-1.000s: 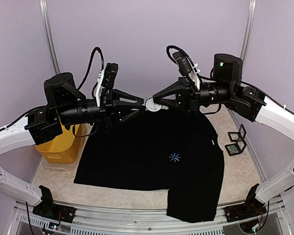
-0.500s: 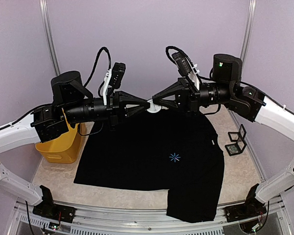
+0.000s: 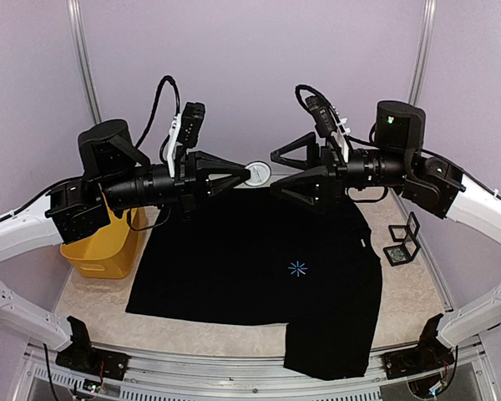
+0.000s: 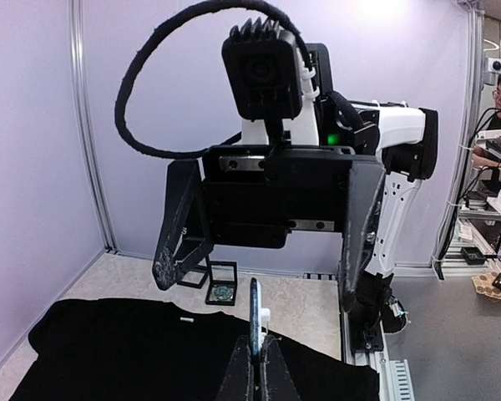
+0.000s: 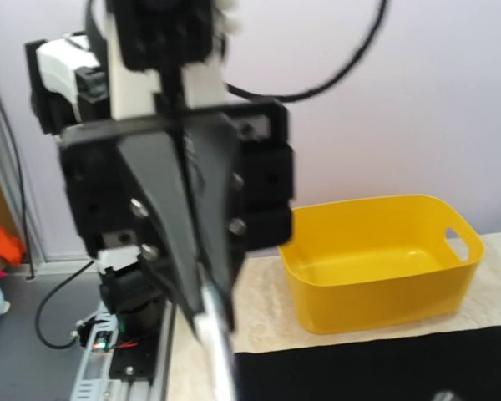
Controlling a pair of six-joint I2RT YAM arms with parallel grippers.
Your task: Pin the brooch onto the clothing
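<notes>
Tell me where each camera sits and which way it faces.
Top external: high behind the bases, looking down on the T-shirt; both arms show.
Left wrist: faces the open right gripper; own left gripper pinches the brooch.
Right wrist: faces the left gripper and yellow bin; own fingers unseen.
Shared: both wrist views show the brooch.

walls: plain pale lilac | posts: two metal, at back corners | table: beige, speckled | rail: grooved metal along near edge
</notes>
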